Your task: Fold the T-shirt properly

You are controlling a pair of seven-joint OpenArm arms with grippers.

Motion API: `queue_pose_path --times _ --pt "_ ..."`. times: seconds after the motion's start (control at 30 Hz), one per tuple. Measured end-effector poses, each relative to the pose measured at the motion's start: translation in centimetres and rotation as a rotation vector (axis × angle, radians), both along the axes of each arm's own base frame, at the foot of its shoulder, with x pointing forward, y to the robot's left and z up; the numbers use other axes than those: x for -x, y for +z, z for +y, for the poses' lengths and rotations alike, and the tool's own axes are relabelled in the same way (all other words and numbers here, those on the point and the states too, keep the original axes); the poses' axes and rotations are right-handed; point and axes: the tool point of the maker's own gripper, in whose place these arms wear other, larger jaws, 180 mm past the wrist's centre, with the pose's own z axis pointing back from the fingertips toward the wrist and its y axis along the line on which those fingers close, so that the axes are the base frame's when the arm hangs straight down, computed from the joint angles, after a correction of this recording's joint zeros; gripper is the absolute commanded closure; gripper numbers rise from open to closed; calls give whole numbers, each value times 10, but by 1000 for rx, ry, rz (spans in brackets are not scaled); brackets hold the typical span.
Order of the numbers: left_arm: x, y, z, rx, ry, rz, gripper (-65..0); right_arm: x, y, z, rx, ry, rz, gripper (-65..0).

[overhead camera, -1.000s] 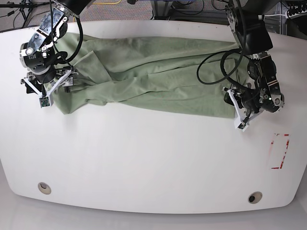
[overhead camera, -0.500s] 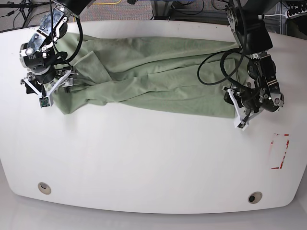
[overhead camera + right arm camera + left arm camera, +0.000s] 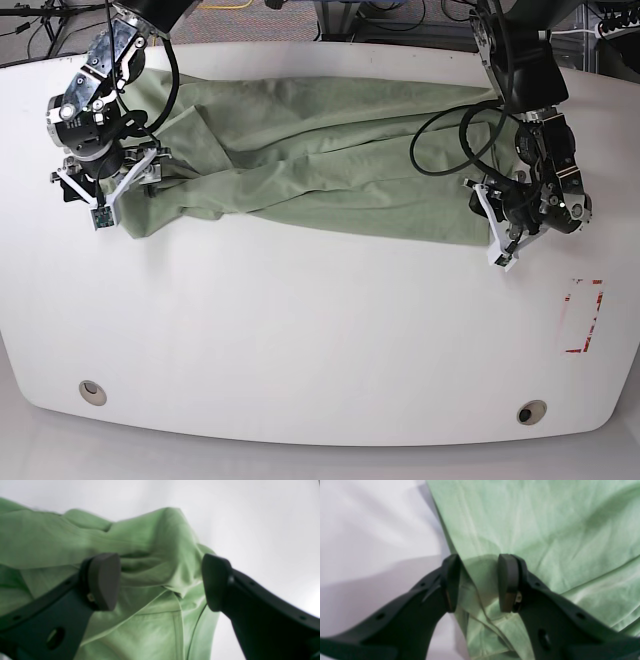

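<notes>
Left end effector [image 3: 476, 582] narrowly straddling T-shirt [image 3: 330, 150] edge, right end effector [image 3: 160, 582] wide over bunched corner

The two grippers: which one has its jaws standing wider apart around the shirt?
The right gripper: its pads stand far apart over a bunched fold of the T-shirt. The left gripper has only a narrow gap, at the shirt's edge.

White rounded table [image 3: 300, 330] w/ two round holes near front edge, red marking [image 3: 583, 315] at right; dark cables [image 3: 40, 30] and floor behind.
</notes>
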Motion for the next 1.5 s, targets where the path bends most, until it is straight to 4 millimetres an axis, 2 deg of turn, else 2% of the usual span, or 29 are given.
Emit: queue_pose_path --times 0.27,0.43,0.47,0.6,0.93,1.07,1.13,1.17,1.27,1.37,1.5 --pt "1 8 -6 -40 -48 -24 -226 0 0 0 0 -1 0 -482" --pt "0 13 -23 -55 -116 -41 -96 0 0 0 0 0 0 -482" --pt "-1 14 -26 -55 -124 -48 -88 0 0 0 0 0 0 -482" --pt "-3 16 -32 -55 -148 -59 -85 0 0 -1 4 -1 2 -482" --pt "0 14 -29 -66 -148 -50 -90 0 0 0 1 -1 0 -482" --pt "0 14 -28 -69 -147 -49 -151 0 0 0 0 -1 0 -482" --pt "-1 15 -26 -69 -142 -52 -208 0 0 0 0 -1 0 -482" --pt "-2 16 -24 -66 -132 -57 -261 0 0 0 0 -1 0 -482" --pt "-7 23 -11 -62 -83 -76 -336 0 0 0 0 0 0 -482" --pt "-11 28 3 -72 -47 -93 -346 0 0 0 1 -1 0 -482" --pt "-11 29 7 -75 -37 -92 -349 0 0 0 -1 -1 0 -482"
